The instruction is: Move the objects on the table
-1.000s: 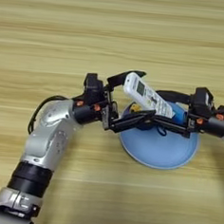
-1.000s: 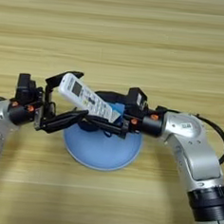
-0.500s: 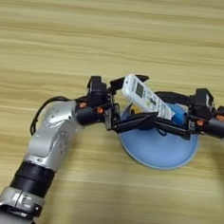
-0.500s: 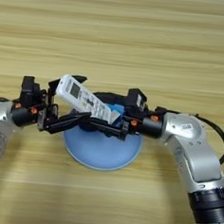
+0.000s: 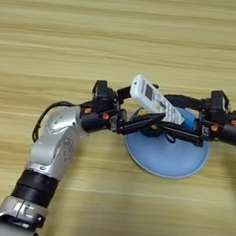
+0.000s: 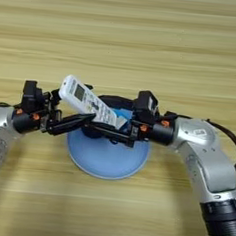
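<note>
Left eye view: I am holding the remote (image 5: 156, 99) over the plate (image 5: 166, 161) in the right gripper, the left gripper closing on it.

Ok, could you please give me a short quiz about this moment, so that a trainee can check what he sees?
1. True or false: the white remote lies flat on the bare wooden table.
2. What is directly below the remote? A) a light blue plate B) a red bowl C) a green cloth
3. Which grippers reach in over the plate: the left gripper, the right gripper, or both?

Key
1. False: it sits tilted above the plate, between the two grippers.
2. A.
3. Both; they meet from opposite sides under the remote.
</note>
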